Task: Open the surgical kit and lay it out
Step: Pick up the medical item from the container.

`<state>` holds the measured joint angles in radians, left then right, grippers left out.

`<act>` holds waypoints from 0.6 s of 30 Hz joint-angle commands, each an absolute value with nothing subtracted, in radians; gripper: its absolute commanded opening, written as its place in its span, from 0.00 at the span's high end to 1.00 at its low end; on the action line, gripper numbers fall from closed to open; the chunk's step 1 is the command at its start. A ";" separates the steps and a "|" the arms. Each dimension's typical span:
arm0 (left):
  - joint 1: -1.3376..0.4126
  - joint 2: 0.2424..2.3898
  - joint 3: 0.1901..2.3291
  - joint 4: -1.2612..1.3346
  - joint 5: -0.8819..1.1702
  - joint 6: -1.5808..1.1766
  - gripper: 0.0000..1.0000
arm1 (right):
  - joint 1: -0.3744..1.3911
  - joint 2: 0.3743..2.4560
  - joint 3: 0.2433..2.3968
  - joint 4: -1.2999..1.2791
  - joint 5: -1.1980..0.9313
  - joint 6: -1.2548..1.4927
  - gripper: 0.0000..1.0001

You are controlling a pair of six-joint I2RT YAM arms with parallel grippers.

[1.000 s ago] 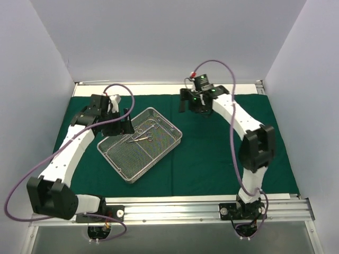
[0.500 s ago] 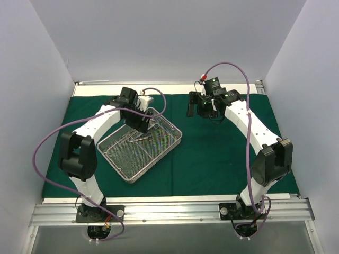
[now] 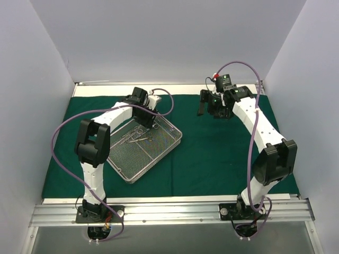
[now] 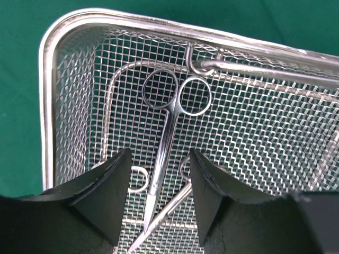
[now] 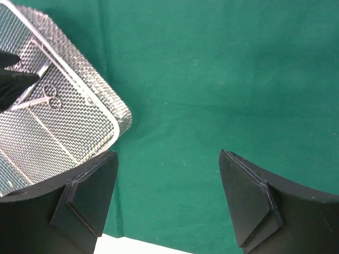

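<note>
The dark green drape (image 3: 222,153) lies spread flat over the table. The silver wire-mesh tray (image 3: 123,170) sits on it at centre left, turned at an angle. Shiny scissor-like instruments (image 3: 139,137) lie inside the tray's far half. In the left wrist view one pair of scissors (image 4: 168,121) lies with its rings away from me, and a second slim instrument (image 4: 169,203) crosses under its tip. My left gripper (image 4: 159,174) is open above them, one finger on each side, holding nothing. My right gripper (image 3: 207,107) is open and empty above bare drape at the back right.
The tray's rim (image 4: 47,79) and a folded wire handle (image 4: 254,69) lie close to my left fingers. The right wrist view shows the tray's corner (image 5: 119,114) at upper left and the drape's edge (image 5: 132,241) with white table. Grey walls stand on three sides.
My left arm swung from the tray's left side to above its far end, over the instruments. My right gripper moved right, away from the tray.
</note>
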<state>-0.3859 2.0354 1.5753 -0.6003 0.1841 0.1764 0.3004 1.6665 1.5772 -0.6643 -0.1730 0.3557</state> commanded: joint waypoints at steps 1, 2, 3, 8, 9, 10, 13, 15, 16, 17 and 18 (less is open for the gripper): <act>-0.403 2.057 1.617 -0.543 0.161 0.172 0.44 | 0.256 1.649 1.569 -0.700 -0.193 0.348 0.22; -0.403 2.062 1.618 -0.538 0.161 0.173 0.44 | 0.247 1.646 1.562 -0.695 -0.199 0.353 0.22; -0.403 2.075 1.624 -0.541 0.157 0.172 0.44 | 0.239 1.643 1.552 -0.692 -0.205 0.353 0.22; -0.403 2.111 1.629 -0.557 0.143 0.179 0.50 | 0.204 1.631 1.532 -0.686 -0.227 0.357 0.22; -0.403 2.120 1.629 -0.560 0.134 0.176 0.51 | 0.203 1.629 1.528 -0.686 -0.229 0.359 0.22; -0.403 2.125 1.629 -0.566 0.133 0.176 0.52 | 0.201 1.629 1.526 -0.686 -0.229 0.359 0.22; -0.403 2.152 1.637 -0.595 0.133 0.164 0.56 | 0.195 1.626 1.520 -0.686 -0.230 0.360 0.22; -0.403 2.187 1.646 -0.618 0.127 0.160 0.60 | 0.195 1.628 1.520 -0.684 -0.230 0.362 0.22; -0.403 2.197 1.646 -0.632 0.115 0.158 0.62 | 0.195 1.628 1.520 -0.683 -0.230 0.362 0.22; -0.402 2.209 1.655 -0.644 0.109 0.153 0.65 | 0.195 1.631 1.520 -0.683 -0.230 0.362 0.22; -0.402 2.229 1.667 -0.666 0.100 0.152 0.75 | 0.195 1.631 1.520 -0.683 -0.230 0.362 0.22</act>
